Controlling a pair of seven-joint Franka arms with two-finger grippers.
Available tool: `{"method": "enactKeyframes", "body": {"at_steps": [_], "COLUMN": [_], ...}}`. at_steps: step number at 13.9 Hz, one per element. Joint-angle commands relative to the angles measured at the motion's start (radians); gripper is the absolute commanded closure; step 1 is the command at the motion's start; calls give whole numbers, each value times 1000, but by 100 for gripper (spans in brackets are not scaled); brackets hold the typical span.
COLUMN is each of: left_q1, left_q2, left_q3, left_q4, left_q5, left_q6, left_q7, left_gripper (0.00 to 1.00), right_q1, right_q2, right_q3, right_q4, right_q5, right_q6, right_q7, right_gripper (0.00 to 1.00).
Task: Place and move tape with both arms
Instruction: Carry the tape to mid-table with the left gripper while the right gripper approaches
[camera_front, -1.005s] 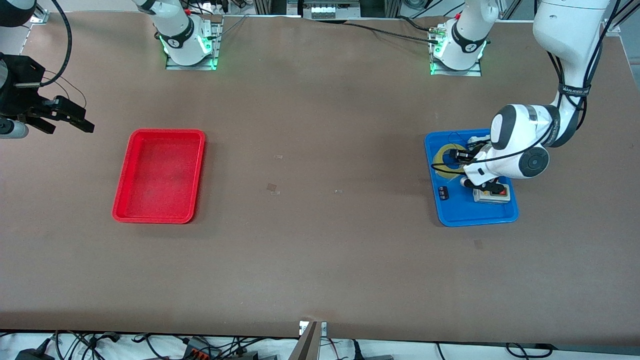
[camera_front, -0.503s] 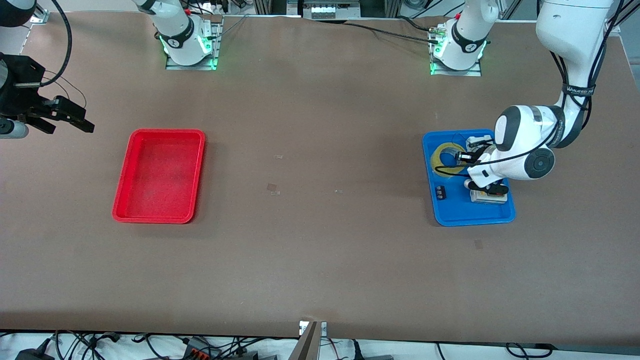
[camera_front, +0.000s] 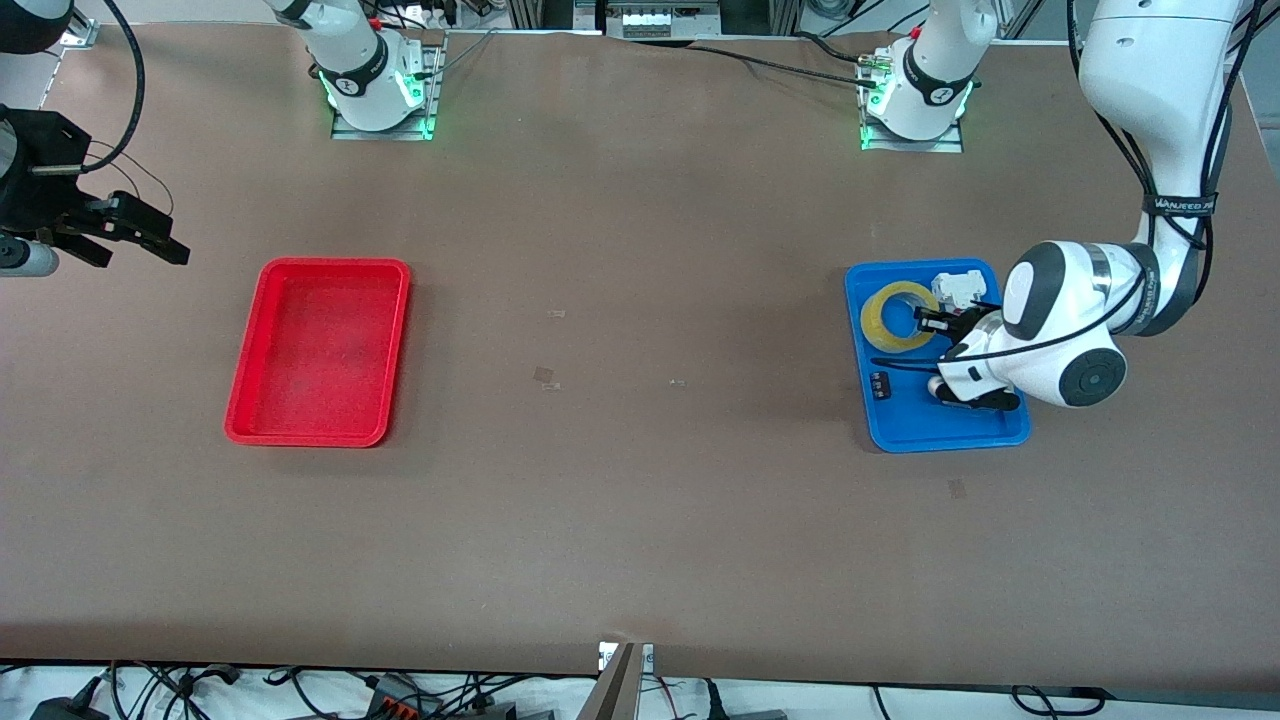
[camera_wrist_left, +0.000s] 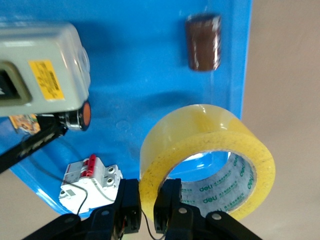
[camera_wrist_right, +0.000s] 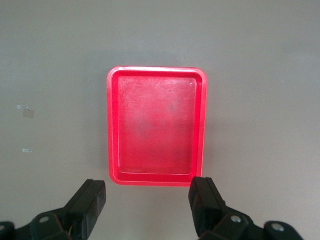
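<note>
1. Tape (camera_front: 897, 316), the yellow see-through roll, is at the right of the front view, over the upper part of the blue tray (camera_front: 905, 425). In the left wrist view the roll (camera_wrist_left: 210, 160) shows its open hollow centre.

2. Left gripper (camera_front: 935, 322) is lifting the roll above that blue tray, and its jaws are clamped on the roll's wall, one finger (camera_wrist_left: 131, 205) outside the ring and the other one inside the hollow centre.

3. Same tray has a white breaker with red switches (camera_wrist_left: 90, 181), a grey box with a yellow label (camera_wrist_left: 42, 75), and a little dark cylinder-ish part (camera_wrist_left: 203, 42). In the front view a white box (camera_front: 957, 288) sits at the tray's upper right corner, just beside the roll, and a small dark part (camera_front: 881, 385) lies lower in the tray.

4. Right gripper (camera_front: 135, 235) is way over at the left edge of the front view, up in the air over the table (camera_front: 640, 520), and that arm is just waiting. Its jaws are spread wide with nothing between them.

5. Red tray (camera_front: 318, 350) is in the left half of the front view, well apart from the blue one. Right wrist view looks straight down at it (camera_wrist_right: 156, 125).
</note>
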Motion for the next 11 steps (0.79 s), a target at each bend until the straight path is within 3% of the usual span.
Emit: {"method": "enactKeyframes", "body": {"at_steps": [1,6,11], "left_q1": [-84,-265,-455], "left_q2": [19,89,280], "left_q3": [-5,-5,-5], "left_q4": [94,247,500], "left_q5": [-13,-227,-290], "left_q6": [-47,-37,28], "left_q7": [-153,-512,-879], "left_gripper": [100,100,100], "right_q1": [-2,-2,47], "right_q2": [-1,11,43], "right_q3": [11,10,11], "right_q4": [17,14,15], "right_q5": [34,62,56], "right_q6": [-9,-23,-25], "right_q7": [7,7,-8], "right_gripper": [0,0,0]}}
